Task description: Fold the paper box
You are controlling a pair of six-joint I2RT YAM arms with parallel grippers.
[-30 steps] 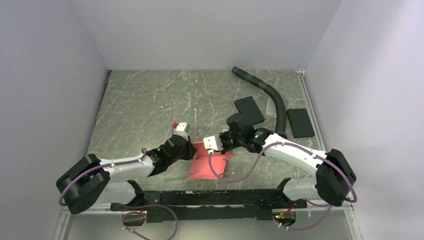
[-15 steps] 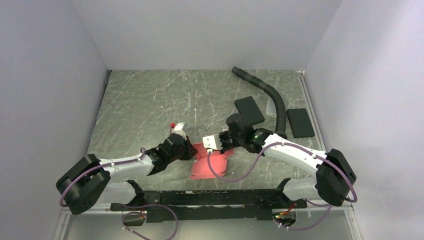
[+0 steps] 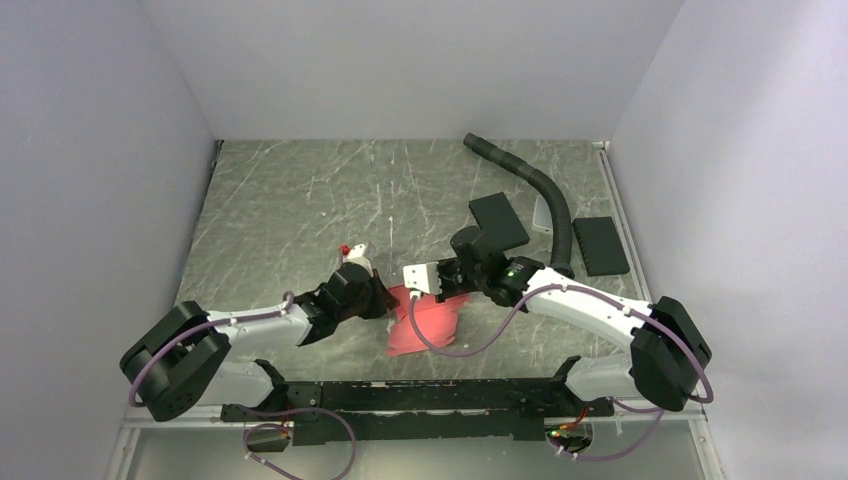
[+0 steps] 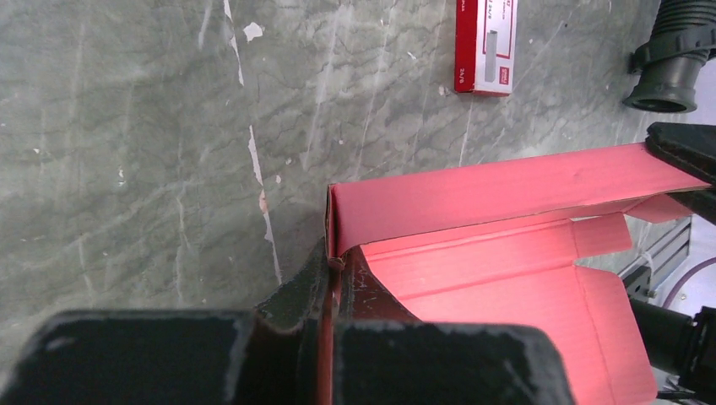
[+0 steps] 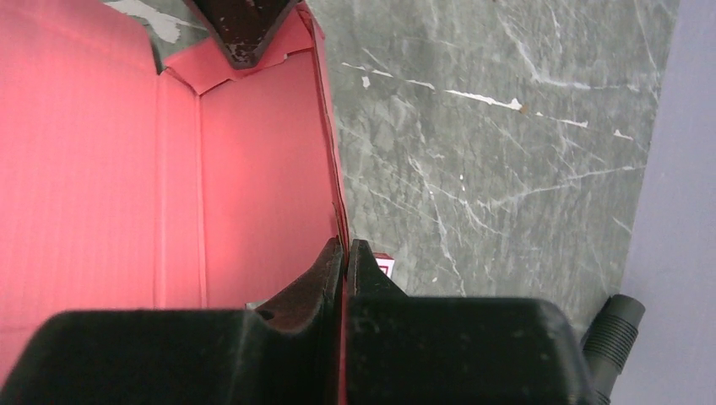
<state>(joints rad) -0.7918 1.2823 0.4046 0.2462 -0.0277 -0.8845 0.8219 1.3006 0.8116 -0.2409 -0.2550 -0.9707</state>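
Observation:
The red-pink paper box (image 3: 425,322) is held between both arms near the table's front middle, partly opened with its flaps hanging toward the front. My left gripper (image 3: 382,297) is shut on the box's left wall; in the left wrist view (image 4: 338,263) the thin card runs between its pads, with a long panel (image 4: 507,190) standing upright. My right gripper (image 3: 447,287) is shut on the box's back wall; the right wrist view (image 5: 346,246) shows the wall edge pinched and the box's inside (image 5: 127,169) to the left.
A tiny red-and-white box (image 3: 352,251) lies just behind the right gripper, also seen in the left wrist view (image 4: 485,44). A black corrugated hose (image 3: 540,195) curves at the back right. A black flat pad (image 3: 600,245) lies far right, another black block (image 3: 497,222) near the right wrist.
The right gripper has drawn slightly farther back with the box. The box has tilted, its front flap now more bent.

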